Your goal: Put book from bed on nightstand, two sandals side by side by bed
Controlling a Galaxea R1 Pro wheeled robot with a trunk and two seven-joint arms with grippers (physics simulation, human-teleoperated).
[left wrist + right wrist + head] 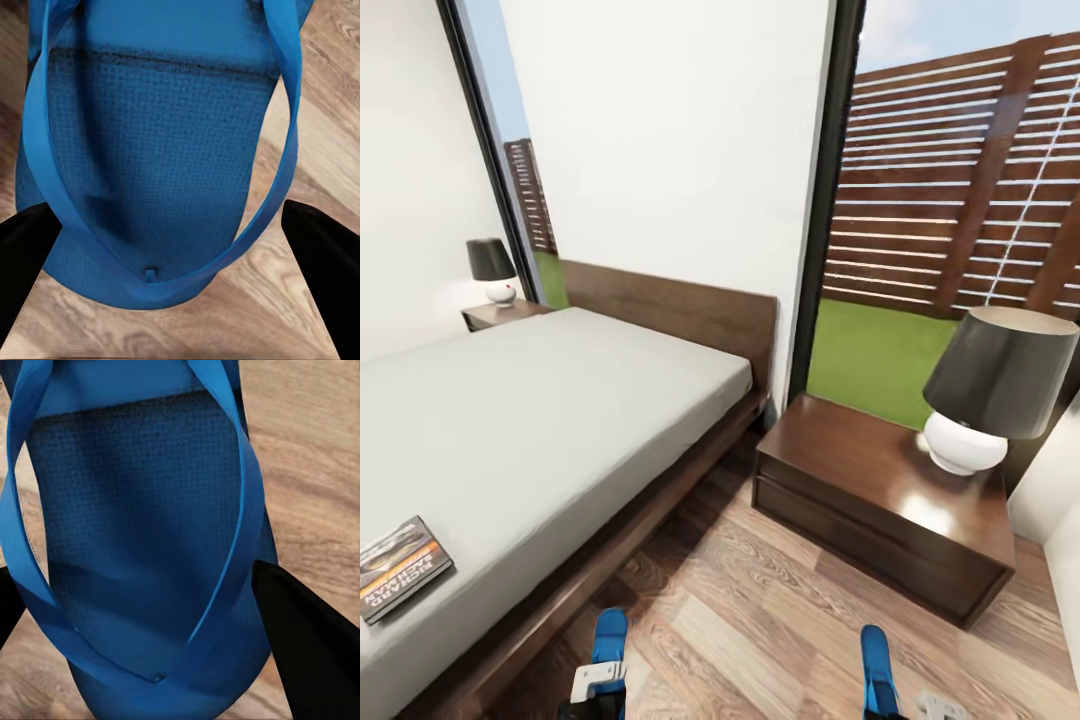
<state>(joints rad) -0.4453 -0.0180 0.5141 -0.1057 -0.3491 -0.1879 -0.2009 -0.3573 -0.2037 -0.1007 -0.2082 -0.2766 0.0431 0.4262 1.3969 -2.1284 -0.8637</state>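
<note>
The book [400, 582], with a dark cover and an orange band, lies flat on the pale mattress of the bed [550, 400], near its near edge. A dark brown nightstand [860, 480] stands right of the headboard, and a second nightstand [495, 314] stands at the far side. Low over the wood floor I hold two blue sandals. My left gripper [172, 240] is shut on one sandal [610, 636] [150, 150], its black fingers [322, 262] pressing the sides of the toe end. My right gripper [135, 607] grips the other sandal [875, 660] [135, 510] the same way.
A black-shaded lamp with a white base [980, 400] takes up the right half of the near nightstand's top. A smaller lamp [492, 270] stands on the far one. Tall windows [960, 200] show grass and a slatted fence. Wood floor [760, 620] runs between bed and nightstand.
</note>
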